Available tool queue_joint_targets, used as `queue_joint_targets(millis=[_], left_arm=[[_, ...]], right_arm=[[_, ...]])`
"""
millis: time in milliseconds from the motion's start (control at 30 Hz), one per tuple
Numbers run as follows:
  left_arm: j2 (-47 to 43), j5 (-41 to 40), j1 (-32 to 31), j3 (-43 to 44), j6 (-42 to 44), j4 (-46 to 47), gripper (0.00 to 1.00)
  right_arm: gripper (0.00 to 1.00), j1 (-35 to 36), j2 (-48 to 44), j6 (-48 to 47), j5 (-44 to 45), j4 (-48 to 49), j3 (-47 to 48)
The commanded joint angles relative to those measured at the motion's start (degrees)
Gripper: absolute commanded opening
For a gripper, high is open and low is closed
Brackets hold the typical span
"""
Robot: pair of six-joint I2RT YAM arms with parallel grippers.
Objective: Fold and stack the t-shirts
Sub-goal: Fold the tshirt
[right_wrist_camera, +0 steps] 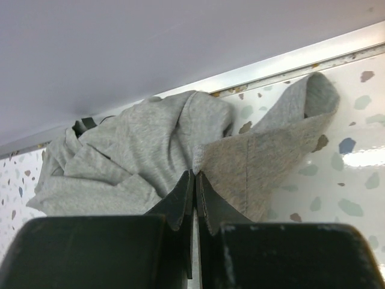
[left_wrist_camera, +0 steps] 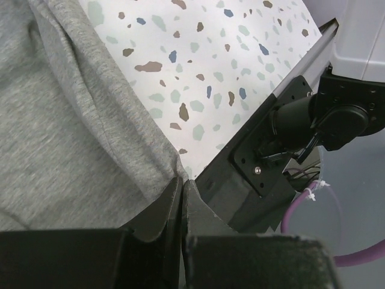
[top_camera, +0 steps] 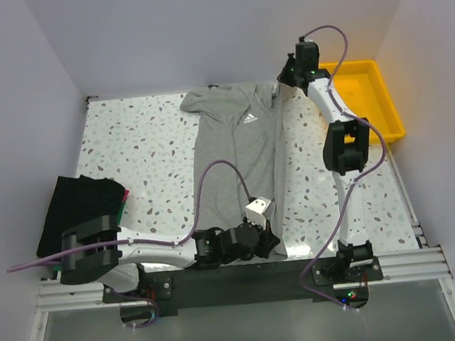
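Fabric of the grey shirt lies on the table between our tools; our left tool pinches its hem corner, our right tool clamps the bunched shoulder just past its tips.

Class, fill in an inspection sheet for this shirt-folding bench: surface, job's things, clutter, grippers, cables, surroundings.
Surface: speckled table, partly covered by a shirt.
Job's things: grey shirt laid lengthwise, its far end bunched; black shirt folded at the left edge.
Clutter: yellow tray at the far right, looks empty.
Grippers: left gripper shut on the grey shirt's near corner; right gripper shut on its far bunched end.
Cables: purple cable arches over the grey shirt; another loops along the right arm.
Surroundings: white walls; nothing else seen.
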Motion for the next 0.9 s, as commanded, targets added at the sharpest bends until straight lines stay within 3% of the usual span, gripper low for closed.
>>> queue_joint_targets(millis=[0, 867], left_arm=[[-3.0, -3.6, -1.1, -1.9, -3.1, 3.2, 0.0], [-11.0, -17.7, -8.7, -10.8, -14.2, -7.3, 0.0]], right_arm=[[0.0, 2.1, -3.5, -3.0, 2.4, 2.3, 2.2], [0.01, 12.7, 0.6, -8.8, 6.6, 3.6, 7.5]])
